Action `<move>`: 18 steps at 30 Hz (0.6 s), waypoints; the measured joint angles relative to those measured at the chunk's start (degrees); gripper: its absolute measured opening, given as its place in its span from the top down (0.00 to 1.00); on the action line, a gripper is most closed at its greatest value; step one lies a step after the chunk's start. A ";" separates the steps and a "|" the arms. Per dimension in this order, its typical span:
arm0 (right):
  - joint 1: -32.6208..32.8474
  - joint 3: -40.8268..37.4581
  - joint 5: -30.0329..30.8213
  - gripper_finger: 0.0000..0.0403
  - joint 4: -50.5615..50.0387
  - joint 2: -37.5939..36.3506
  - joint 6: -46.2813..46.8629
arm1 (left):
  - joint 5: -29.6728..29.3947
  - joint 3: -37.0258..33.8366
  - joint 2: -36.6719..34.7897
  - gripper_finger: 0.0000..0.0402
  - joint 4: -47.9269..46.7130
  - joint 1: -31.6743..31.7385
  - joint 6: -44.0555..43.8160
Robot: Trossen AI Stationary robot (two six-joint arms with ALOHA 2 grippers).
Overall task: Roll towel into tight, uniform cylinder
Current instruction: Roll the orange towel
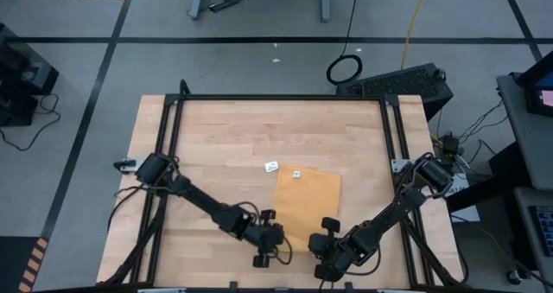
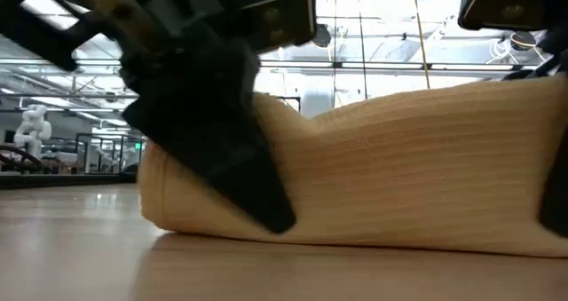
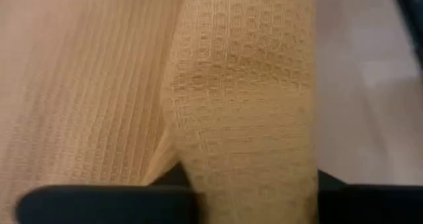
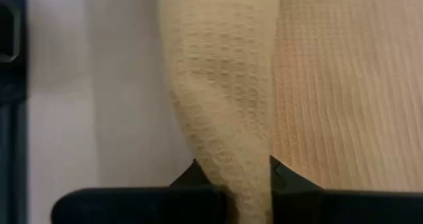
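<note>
The near edge of the towel (image 1: 307, 198), which lies flat mid-counter (image 1: 225, 137), is being pinched at both corners: the left gripper (image 1: 270, 238) has its fingers closing on a raised fold, and the right gripper (image 1: 327, 245) is clamped on another. The first turn of the roll appears to be starting. Next, both corners should be carried forward evenly so the edge curls over tightly.

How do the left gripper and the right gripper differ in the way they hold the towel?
The left gripper is at the towel's near left corner; the right gripper is at its near right corner. In the wrist views, the fold between the left gripper's fingers looks wide and bulky, while the fold in the right gripper narrows to a thin ridge. The left is still closing and the right is shut on the near edge, lifting it off the table.
</note>
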 joint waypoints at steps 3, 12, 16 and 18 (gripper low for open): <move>-0.14 0.00 -2.51 0.95 -0.32 -0.92 -2.65 | 4.80 0.02 0.00 0.91 -0.16 1.86 -3.23; -0.04 0.04 -8.89 0.68 -8.69 -4.43 -4.86 | 19.73 -0.07 0.00 0.92 0.88 6.76 -11.30; 0.43 1.09 -8.37 0.57 -14.36 -9.90 -3.48 | 24.33 -0.14 0.02 0.91 0.20 8.60 -14.07; 1.08 1.14 -7.57 0.54 -16.01 -12.63 -2.44 | 26.63 -0.14 0.02 0.91 0.32 9.37 -14.89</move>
